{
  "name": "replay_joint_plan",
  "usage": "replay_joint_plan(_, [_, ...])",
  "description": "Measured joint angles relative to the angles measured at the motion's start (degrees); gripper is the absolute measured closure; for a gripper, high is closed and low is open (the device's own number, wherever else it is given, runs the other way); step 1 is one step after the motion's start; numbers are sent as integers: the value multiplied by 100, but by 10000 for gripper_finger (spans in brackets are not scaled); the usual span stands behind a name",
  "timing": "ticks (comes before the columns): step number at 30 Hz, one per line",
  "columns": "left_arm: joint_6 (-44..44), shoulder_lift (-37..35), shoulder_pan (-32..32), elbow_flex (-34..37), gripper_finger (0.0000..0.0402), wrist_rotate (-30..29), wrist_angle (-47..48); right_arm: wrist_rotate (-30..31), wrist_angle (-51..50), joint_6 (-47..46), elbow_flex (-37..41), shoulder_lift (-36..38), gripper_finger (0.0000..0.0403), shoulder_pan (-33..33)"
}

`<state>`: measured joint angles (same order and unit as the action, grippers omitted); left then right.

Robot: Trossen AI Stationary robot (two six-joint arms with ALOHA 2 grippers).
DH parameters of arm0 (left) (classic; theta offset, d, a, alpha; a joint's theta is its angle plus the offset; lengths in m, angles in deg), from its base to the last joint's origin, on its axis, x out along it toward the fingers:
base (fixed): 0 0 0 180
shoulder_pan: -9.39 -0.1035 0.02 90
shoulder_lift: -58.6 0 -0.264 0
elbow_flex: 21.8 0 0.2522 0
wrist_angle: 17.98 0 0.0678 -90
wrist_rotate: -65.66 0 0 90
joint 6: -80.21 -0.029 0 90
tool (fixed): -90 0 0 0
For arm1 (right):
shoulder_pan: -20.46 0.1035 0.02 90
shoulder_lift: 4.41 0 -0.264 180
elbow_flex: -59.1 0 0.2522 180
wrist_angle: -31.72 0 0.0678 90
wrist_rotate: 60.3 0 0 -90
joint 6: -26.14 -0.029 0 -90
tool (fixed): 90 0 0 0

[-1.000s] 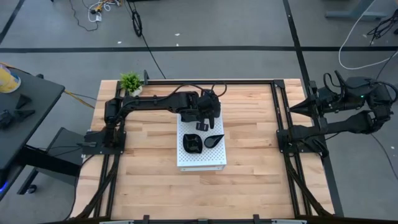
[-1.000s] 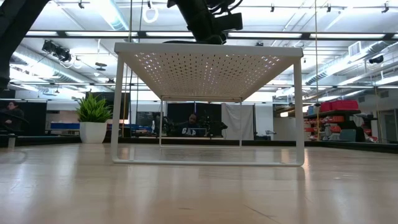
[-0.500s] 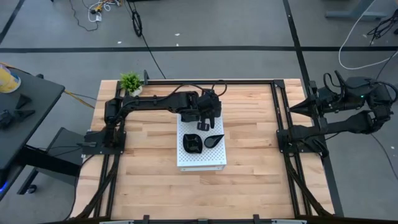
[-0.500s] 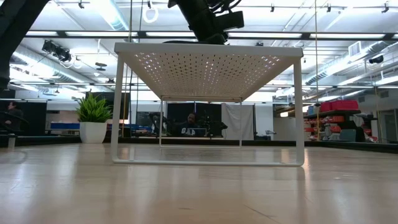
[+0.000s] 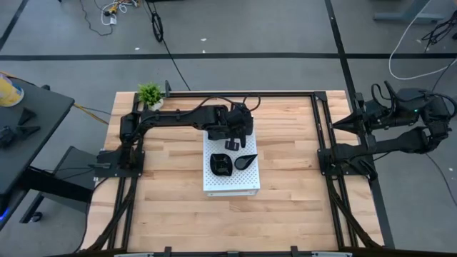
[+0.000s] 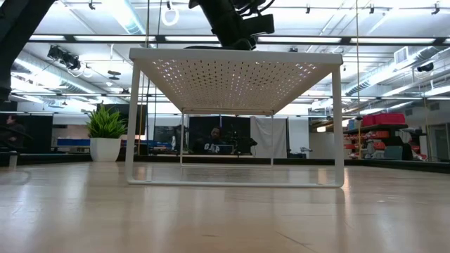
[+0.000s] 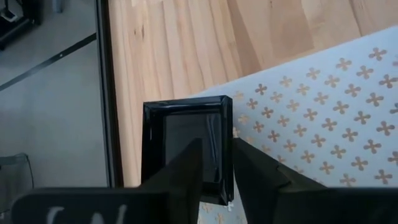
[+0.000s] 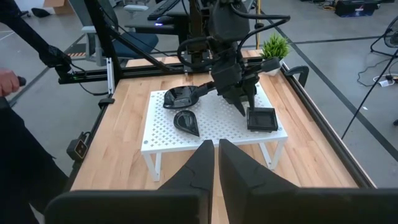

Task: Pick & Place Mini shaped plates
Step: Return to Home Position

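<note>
Three mini shaped plates, all glossy black, lie on the white perforated board (image 5: pixel 232 182). The square plate (image 7: pixel 183 140) sits at the board's far corner, flat on its base (image 8: pixel 262 118). The wavy-edged plate (image 5: pixel 221 164) and the teardrop plate (image 5: pixel 245 160) lie in the middle. My left gripper (image 7: pixel 217 143) slants down over the square plate. Its fingers are apart, one over the plate's hollow and one outside its rim. My right gripper (image 8: pixel 216 149) waits shut by the table's right edge (image 5: pixel 339 123), touching nothing. In the low view the board's top hides the plates. My left gripper straddles the square plate's side rim (image 7: pixel 227 155), slanting down from the table's left. The inner finger (image 7: pixel 186 174) stands clear of the rim. I cannot tell whether the outer finger (image 7: pixel 255 180) touches it. The plate lies flat on the board.
The board stands on thin legs (image 6: pixel 131 126) above the wooden table (image 5: pixel 300 207). A small potted plant (image 5: pixel 151 93) sits at the far left corner. Black frame rails (image 5: pixel 319 128) run along the table's sides. A person's hand (image 8: pixel 6 79) shows beyond the near side.
</note>
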<state>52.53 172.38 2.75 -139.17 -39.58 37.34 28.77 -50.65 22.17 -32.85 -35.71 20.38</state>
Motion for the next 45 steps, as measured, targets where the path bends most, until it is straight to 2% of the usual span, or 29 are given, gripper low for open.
replay_joint_plan(11, [2, -336, 58, -4, 300, -41, 148, 0, 0, 0, 0, -1, 374, 1])
replay_joint_plan(26, [271, -446, -384, -9, 303, -98, -85, 1, -1, 2, -1, -1, 374, 0])
replay_joint_plan(30, [304, -495, -395, 1, 327, -40, -89, 1, -1, 1, 0, -1, 374, 0])
replay_joint_plan(36, [801, -745, -371, -7, 394, 328, -114, 1, -1, 2, -1, -1, 374, 0])
replay_joint_plan(42, [1562, -858, -311, -1, 397, 918, -200, 1, 0, 2, -1, 2, 374, 0])
replay_joint_plan(45, [1861, -876, -241, 2, 397, 1008, -239, 0, -1, 2, 0, 0, 374, 0])
